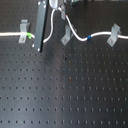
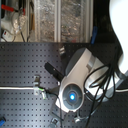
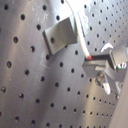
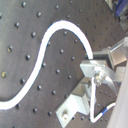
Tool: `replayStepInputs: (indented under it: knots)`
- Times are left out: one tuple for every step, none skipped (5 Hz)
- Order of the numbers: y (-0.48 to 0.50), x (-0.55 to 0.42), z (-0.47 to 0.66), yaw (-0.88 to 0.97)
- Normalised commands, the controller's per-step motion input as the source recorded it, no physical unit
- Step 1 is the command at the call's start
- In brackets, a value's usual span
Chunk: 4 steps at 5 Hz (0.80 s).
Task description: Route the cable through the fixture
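The white cable lies across the black perforated board. From the first exterior view's left it passes a metal fixture clip, shows a green band, then rises to my gripper at the top edge. Past the gripper it drops beside the middle fixture, carries a blue band and crosses the right fixture. In the first wrist view the cable runs past a fixture clip into my gripper, which is shut on it. The second wrist view shows the cable in an S-curve and the blue band.
A dark straight bar leans beside the gripper in the first exterior view. In the second exterior view the arm body hides much of the right side of the board, with dark hoses beside it and clear bins behind the board.
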Motion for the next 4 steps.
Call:
replayStepInputs:
  knots:
    - [0.092,-0.179,0.03,0.10]
    - [0.294,0.164,0.35,0.16]
    - [0.233,0.383,0.43,0.49]
    - [0.103,0.324,0.32,0.47]
